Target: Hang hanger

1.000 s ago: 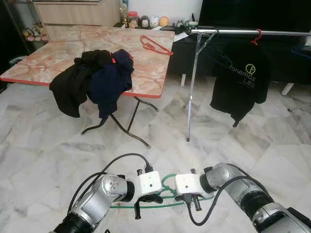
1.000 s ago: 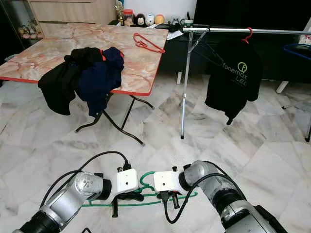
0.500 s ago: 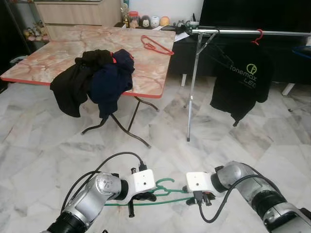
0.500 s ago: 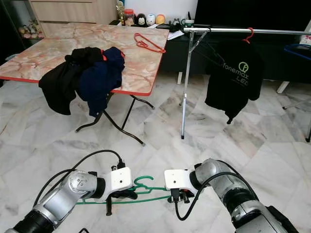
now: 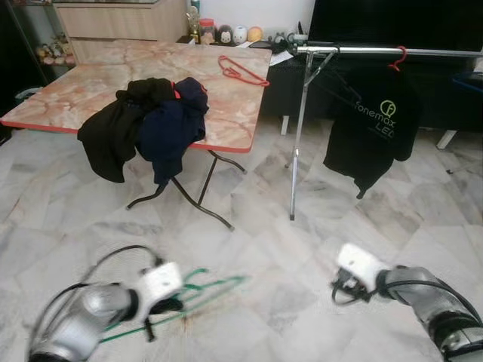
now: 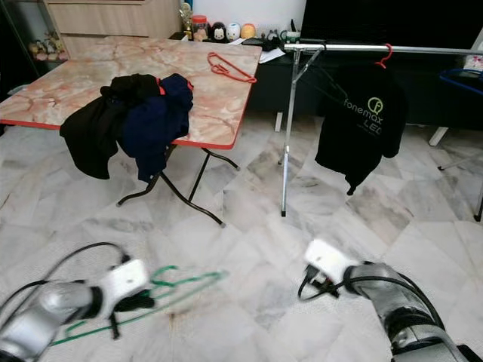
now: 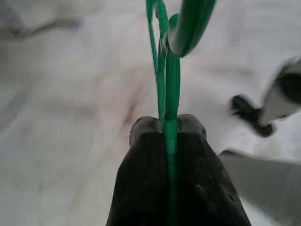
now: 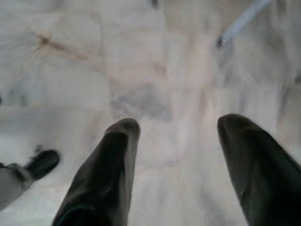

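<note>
While left gripper (image 7: pixel 168 134) jaws pinch thin green wire hanger (image 5: pixel 215 285) over marble floor (image 5: pixel 256 226), right gripper (image 8: pixel 178 136) jaws gape, empty.

Thin green plastic hanger (image 7: pixel 171 89): smooth, glossy. Left gripper (image 7: pixel 168 134) fingers (image 7: pixel 141 188) pinched onto it: matt black, rubbery-looking. Right gripper (image 8: pixel 178 129) fingers (image 8: pixel 106 174) spread: same black, slight sheen. Grey-white marble floor tiles (image 5: pixel 249 188): polished, veined. Folding table (image 5: pixel 90 90) with pink marble-look top, smooth, red edge, dark metal legs. Pile of dark cloth garments (image 5: pixel 143 124): matt, soft. Silver metal clothes rail (image 5: pixel 302 128): shiny. Black cloth T-shirt (image 5: pixel 370 128) with printed logo, matt. Thin red hanger (image 5: pixel 241 69): smooth.
</note>
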Available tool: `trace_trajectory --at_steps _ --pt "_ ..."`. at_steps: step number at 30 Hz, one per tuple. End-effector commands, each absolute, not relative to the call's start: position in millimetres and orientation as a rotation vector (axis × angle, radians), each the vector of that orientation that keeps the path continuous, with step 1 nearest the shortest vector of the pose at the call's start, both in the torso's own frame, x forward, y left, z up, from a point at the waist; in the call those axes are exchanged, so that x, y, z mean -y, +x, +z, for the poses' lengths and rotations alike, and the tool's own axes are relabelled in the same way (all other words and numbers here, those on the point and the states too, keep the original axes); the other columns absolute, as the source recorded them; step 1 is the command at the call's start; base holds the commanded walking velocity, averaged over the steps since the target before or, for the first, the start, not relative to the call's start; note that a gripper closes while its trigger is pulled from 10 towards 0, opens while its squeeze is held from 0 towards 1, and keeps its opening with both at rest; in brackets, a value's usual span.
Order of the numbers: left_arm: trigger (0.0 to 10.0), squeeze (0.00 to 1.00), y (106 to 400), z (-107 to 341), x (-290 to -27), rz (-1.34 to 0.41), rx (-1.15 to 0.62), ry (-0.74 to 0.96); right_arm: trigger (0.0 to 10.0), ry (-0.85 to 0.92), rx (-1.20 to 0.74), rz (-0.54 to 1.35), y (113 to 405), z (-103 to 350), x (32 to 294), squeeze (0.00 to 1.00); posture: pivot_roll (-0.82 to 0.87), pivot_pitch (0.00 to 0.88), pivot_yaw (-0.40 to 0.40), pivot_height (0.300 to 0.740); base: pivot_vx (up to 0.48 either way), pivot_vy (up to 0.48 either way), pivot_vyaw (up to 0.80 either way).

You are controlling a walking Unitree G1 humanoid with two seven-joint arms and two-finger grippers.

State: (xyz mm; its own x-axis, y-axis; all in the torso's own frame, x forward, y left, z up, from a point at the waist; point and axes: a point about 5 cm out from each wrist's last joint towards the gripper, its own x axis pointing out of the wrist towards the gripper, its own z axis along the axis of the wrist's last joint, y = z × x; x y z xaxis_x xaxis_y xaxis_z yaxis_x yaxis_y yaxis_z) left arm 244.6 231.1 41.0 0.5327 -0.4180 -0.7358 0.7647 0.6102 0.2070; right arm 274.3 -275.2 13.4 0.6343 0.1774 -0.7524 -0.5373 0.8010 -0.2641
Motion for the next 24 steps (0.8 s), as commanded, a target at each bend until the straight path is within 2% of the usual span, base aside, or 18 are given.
trace_trajectory --at_steps 1,3,5,6,7,9,11,14,18,20,24 --pt "10.0 0.00 238.7 28.4 -240.7 -0.668 -0.725 0.528 10.0 -0.405 -0.821 0.375 260.8 -3.6 270.0 0.00 0.01 0.000 -0.035 0.740 0.000 0.000 0.00" --pt "10.0 0.00 231.7 9.6 -254.0 -0.495 -0.752 0.414 10.0 -0.275 -0.885 0.276 238.1 -27.5 263.4 0.00 0.01 0.000 -0.033 0.740 0.000 0.000 0.00" --pt "10.0 0.00 227.4 -0.3 -259.8 -0.395 -0.766 0.367 10.0 -0.235 -0.931 0.221 224.4 -39.9 260.3 0.00 0.02 0.000 -0.035 0.740 0.000 0.000 0.00" --pt "10.0 0.00 222.7 -10.0 -265.7 -0.280 -0.780 0.329 10.0 -0.189 -0.986 0.175 208.5 -53.2 254.7 0.00 0.02 0.000 -0.035 0.740 0.000 0.000 0.00" --pt "10.0 0.00 222.7 -10.0 -265.7 -0.280 -0.780 0.329 10.0 -0.189 -0.986 0.175 208.5 -53.2 254.7 0.00 0.02 0.000 -0.035 0.740 0.000 0.000 0.00" --pt "10.0 0.00 208.9 -29.1 -273.5 -0.054 -0.804 0.213 10.0 -0.101 -1.101 0.098 173.0 -78.1 239.5 0.00 0.03 0.000 -0.037 0.740 0.000 0.000 0.00" --pt "10.0 0.00 198.6 -39.9 -274.7 0.037 -0.833 0.155 10.0 -0.045 -1.144 0.063 157.0 -87.7 230.6 0.00 0.03 0.000 -0.032 0.740 0.000 0.000 0.00" --pt "10.0 0.00 181.5 -56.4 -269.8 0.105 -0.895 0.067 10.0 0.040 -1.174 0.023 143.5 -95.6 219.6 0.00 0.03 0.000 -0.030 0.740 0.000 0.000 0.00" --pt "10.0 0.00 153.4 -78.5 -255.1 0.119 -1.009 0.013 10.0 0.130 -1.155 -0.023 139.5 -98.9 209.6 0.00 0.01 0.000 -0.012 0.740 0.000 0.000 0.00" --pt "10.0 0.00 140.9 -87.3 -247.5 0.160 -1.049 -0.020 10.0 0.142 -1.144 -0.059 140.0 -97.8 215.1 0.00 0.00 0.000 -0.009 0.740 0.000 0.000 0.00" --pt "10.0 0.00 139.8 -90.6 -240.6 0.168 -1.054 -0.031 10.0 0.132 -1.120 -0.096 145.3 -93.1 228.2 0.00 0.01 0.000 -0.029 0.740 0.000 0.000 0.00"
